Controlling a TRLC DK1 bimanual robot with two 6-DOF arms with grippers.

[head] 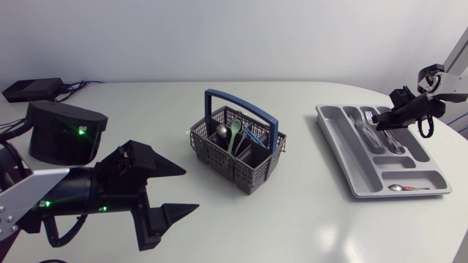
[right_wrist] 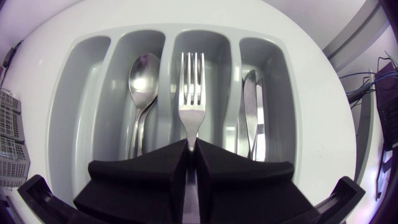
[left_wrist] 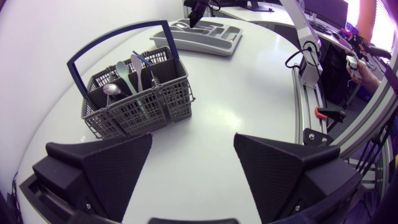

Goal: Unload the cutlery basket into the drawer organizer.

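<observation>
Steel fork pinched by its handle in the right gripper, over the tray's middle slot, at three o'clock from the basket. Spoons and knives are already sorted, while more spoons wait in the basket. The left gripper, at eight o'clock, stands spread and empty.

The head camera looks down on the whole white table. The left wrist camera looks across it; both show the grey blue-handled basket. The right wrist camera sits close over the grey plastic tray.
</observation>
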